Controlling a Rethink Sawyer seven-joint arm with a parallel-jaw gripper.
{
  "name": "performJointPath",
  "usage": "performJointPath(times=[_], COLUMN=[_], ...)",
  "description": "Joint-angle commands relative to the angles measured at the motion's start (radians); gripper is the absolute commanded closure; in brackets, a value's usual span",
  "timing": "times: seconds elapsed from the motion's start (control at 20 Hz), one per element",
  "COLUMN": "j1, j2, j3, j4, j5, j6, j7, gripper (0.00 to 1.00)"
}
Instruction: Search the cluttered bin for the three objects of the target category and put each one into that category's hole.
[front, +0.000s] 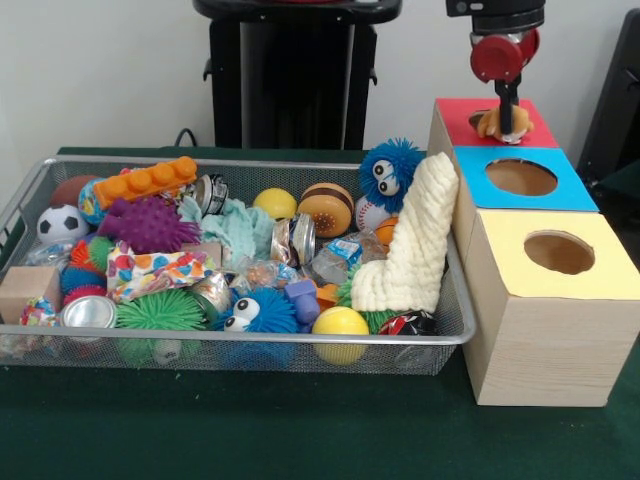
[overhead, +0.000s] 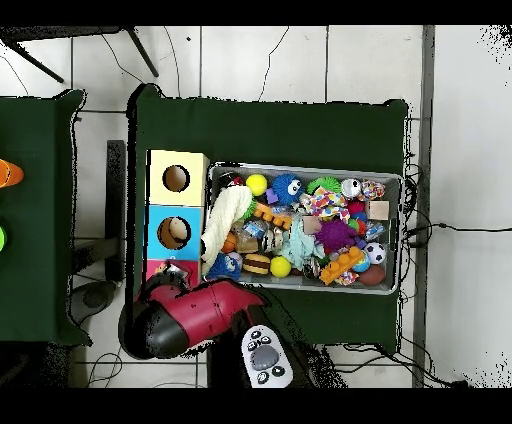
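Observation:
The wire mesh bin (front: 250, 341) is full of toys and stands left of a wooden box with three holes. The box has a red top (front: 462, 120) at the far end, a blue top (front: 568, 170) in the middle and a yellow top (front: 605, 272) at the near end. My gripper (front: 506, 122) hangs over the hole in the red top, shut on a small tan toy (front: 490, 124) right at the hole. In the overhead view my red arm (overhead: 205, 310) covers part of the red top. In that view the bin (overhead: 300, 168) lies to the right of the box.
A cream knitted cloth (front: 415, 240) leans out of the bin against the box. The bin holds a burger toy (front: 326, 208), two yellow balls (front: 340, 325), blue fuzzy toys with eyes (front: 390, 172), an orange brick (front: 145, 181), a purple spiky toy (front: 148, 223) and cans.

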Motion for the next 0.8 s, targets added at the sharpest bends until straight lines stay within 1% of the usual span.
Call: performJointPath(times=[0.05,0.2,0.35,0.5,0.6,0.8], j1=[-0.03,-0.029,-0.015,0.019,0.04,0.055], j2=[0.144,0.178,0.225,0.273,0.287,0.288], j3=[-0.082,-0.096,-0.117,-0.16,-0.183,-0.202], j4=[0.045,0.052,0.047,0.033,0.027,0.025], j5=[-0.004,-0.026,-0.015,0.035,0.062,0.088], j6=[-0.087,-0.122,-0.125,-0.11,-0.096,-0.05], j7=[0.252,0.241,0.246,0.276,0.284,0.254], gripper=[1.0,1.0,1.0,1.0,1.0,1.0])
